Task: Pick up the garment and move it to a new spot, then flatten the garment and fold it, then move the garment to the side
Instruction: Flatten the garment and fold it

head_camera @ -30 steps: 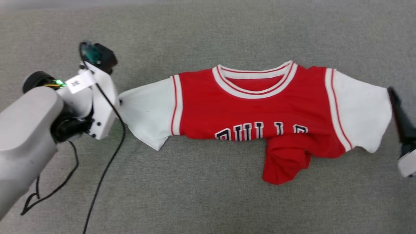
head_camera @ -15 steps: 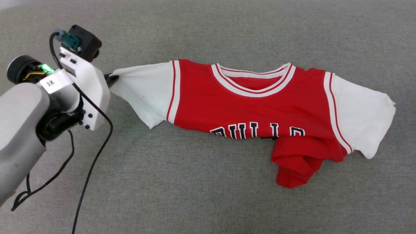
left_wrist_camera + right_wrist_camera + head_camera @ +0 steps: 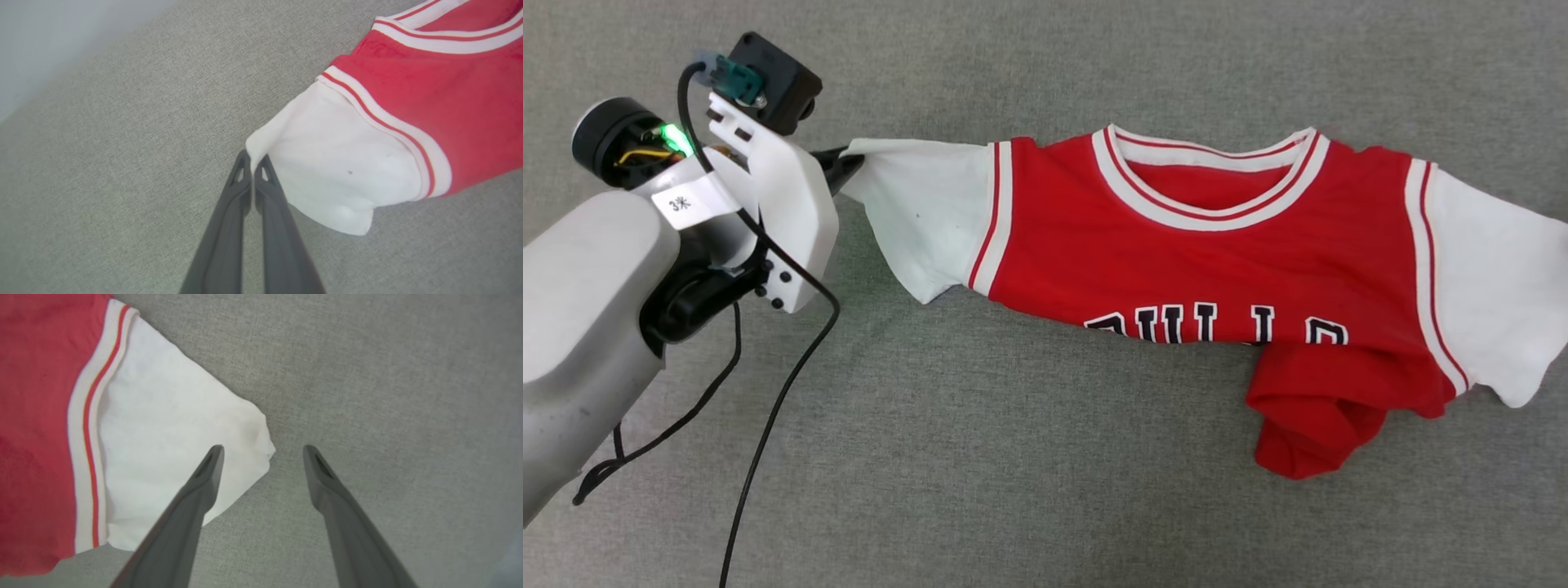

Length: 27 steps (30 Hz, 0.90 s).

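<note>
Table: a grey fabric-covered table point(image 3: 1045, 506) runs beneath both grippers and carries the whole shirt.
Garment: the red jersey-style T-shirt with white short sleeves and striped trim point(image 3: 1192, 253) lies chest-up, stretching from the left gripper's tips across to the right gripper.
Bunched hem: a red wad of the lower body point(image 3: 1307, 425) sits crumpled at the right gripper's end of the shirt.
Left gripper: the left gripper point(image 3: 253, 163) has its dark fingers pressed together on the corner of one white sleeve point(image 3: 339, 171), which it pulls taut.
Right gripper: the right gripper point(image 3: 263, 451) is spread wide and holds nothing, with one finger over the other white sleeve point(image 3: 171, 437) and one over bare table.
Step in hand: likely taking hold for the pick-up, with only half the hold made.
Next move: the right gripper probably needs to drop onto its sleeve corner and pinch it, so that both ends rise evenly.
</note>
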Motion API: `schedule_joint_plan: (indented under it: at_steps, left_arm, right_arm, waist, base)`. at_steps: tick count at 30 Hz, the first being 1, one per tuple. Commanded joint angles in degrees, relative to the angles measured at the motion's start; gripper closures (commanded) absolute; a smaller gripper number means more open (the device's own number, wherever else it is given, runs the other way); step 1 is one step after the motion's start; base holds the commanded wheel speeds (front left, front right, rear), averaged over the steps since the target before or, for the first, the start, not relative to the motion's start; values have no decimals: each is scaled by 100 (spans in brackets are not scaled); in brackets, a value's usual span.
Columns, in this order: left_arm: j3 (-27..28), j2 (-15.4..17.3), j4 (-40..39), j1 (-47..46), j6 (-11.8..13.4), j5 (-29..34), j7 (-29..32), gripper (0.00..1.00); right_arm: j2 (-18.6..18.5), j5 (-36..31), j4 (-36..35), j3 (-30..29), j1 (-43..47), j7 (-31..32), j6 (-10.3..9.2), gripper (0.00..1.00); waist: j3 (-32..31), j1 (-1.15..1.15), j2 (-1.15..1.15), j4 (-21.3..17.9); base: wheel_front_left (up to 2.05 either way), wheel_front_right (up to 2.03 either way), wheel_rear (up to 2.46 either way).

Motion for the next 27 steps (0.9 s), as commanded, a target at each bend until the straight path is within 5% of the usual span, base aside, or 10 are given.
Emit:
schedule_joint_plan:
  at_steps: [1, 14, 15, 16, 17, 27]
  left_arm:
    - [29, -45, -32, -88, 14, 15, -29, 100]
    - [36, -135, 29, -203, 1, 49, -130, 100]
    - [33, -148, 43, -203, -7, 43, -137, 100]
    - [29, -157, 61, -200, -12, 37, -147, 100]
    - [22, -166, 90, -193, -18, 34, -157, 100]
    - [60, -237, 283, -91, -71, 137, -649, 100]
  right_arm:
    - [99, 12, 122, 23, -89, 70, -5, 0]
    - [486, 15, 636, 647, 492, -62, 4, 0]
    - [499, 29, 621, 676, 504, -153, 5, 19]
    - [499, 18, 607, 699, 479, -247, 4, 92]
    - [482, 9, 607, 700, 436, -358, 4, 100]
    - [131, -8, 287, 628, -160, -1973, -6, 100]
  waist:
    - [107, 0, 0, 56]
    - [440, 0, 0, 116]
    - [440, 0, 0, 108]
    - [432, 0, 0, 96]
    - [414, 0, 0, 83]
    - [-159, 0, 0, -65]
  base:
    - [0, 0, 0]
    - [0, 0, 0]
    - [0, 0, 0]
    - [0, 0, 0]
    - [0, 0, 0]
    - [0, 0, 0]
